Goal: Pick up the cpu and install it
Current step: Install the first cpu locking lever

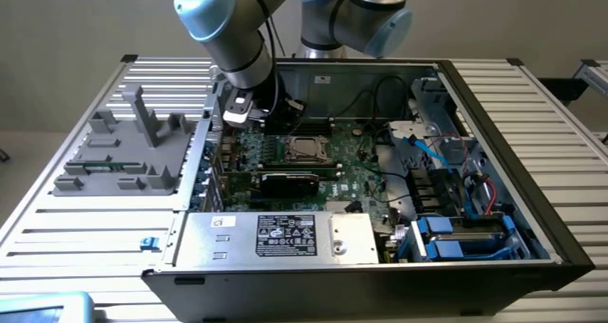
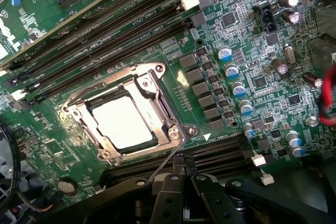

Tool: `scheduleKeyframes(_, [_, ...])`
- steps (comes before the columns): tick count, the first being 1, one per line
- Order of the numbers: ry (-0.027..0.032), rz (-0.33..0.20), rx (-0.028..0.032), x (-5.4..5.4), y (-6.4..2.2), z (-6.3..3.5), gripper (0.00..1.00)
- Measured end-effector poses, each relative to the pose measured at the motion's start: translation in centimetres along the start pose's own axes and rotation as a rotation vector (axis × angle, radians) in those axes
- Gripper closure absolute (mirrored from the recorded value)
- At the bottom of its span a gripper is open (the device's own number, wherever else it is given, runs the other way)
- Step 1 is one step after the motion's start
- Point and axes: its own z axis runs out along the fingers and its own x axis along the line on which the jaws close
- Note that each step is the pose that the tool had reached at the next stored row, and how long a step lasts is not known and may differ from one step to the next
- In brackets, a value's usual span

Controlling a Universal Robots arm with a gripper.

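Observation:
The cpu [image 2: 128, 121] lies flat in its socket on the green motherboard [image 2: 231, 35], its pale metal top showing through the silver load frame [image 2: 157, 74] that sits down over it. From the frame's corner a thin wire lever [image 2: 167, 158] slants toward my gripper [image 2: 181, 172]. The black fingers are shut together just past the socket's edge, over the memory slots, and nothing shows between them. In the exterior view the gripper [image 1: 282, 120] hangs inside the open computer case, just behind the cpu [image 1: 306, 147] in its socket.
Empty memory slots [image 2: 105, 30] run along two opposite sides of the socket, and capacitors [image 2: 233, 80] stand off a third. A black expansion card [image 1: 290, 183], the power supply [image 1: 285, 237] and drive bays with blue cables [image 1: 446, 188] crowd the case. A grey fixture [image 1: 128, 152] stands on the table at the exterior view's left.

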Motion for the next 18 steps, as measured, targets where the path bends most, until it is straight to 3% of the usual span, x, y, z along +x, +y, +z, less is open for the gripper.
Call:
scheduleKeyframes(6, [0.0001, 0.0, 0.0002, 0.13, -0.03, -0.44, 0.89])
scheduleKeyframes(18, [0.0001, 0.0, 0.0002, 0.31, -0.03, -0.13, 0.89])
